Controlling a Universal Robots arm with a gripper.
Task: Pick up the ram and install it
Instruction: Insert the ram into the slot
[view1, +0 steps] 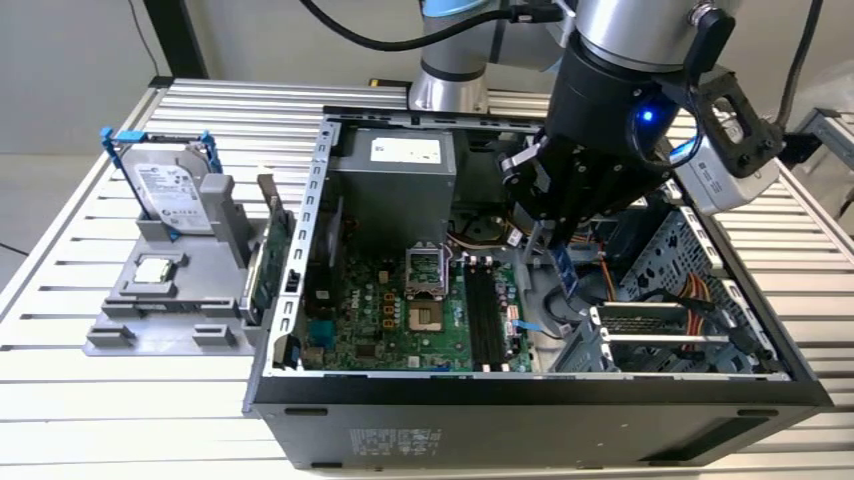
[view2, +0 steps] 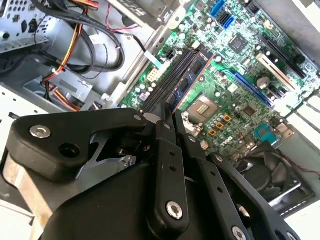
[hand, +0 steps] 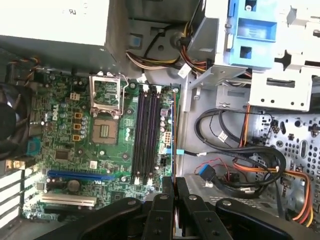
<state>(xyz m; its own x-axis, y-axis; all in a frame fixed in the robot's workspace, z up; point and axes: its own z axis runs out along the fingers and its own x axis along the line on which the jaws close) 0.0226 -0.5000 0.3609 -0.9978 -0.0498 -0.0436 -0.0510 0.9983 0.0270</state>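
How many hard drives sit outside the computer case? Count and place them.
1. The hard drive stands upright in the grey holder, on the exterior view's left of the computer case. Another might hide behind it.

The worktop (view1: 80, 400) is formed of ribbed, pale brushed metal slats. The computer case (view1: 534, 425) is made of matt black painted sheet metal outside, with bare grey perforated steel inside. The motherboard (hand: 60, 125) is seen as glossy green circuit board with black plastic slots (hand: 145, 135). The ram (view1: 566, 270) is a thin blue circuit board. The gripper (hand: 174, 210) is built of matt black plastic-looking links with shiny metal screws. The hard drive (view1: 171, 190) is faced in bright silver metal, framed in blue plastic.
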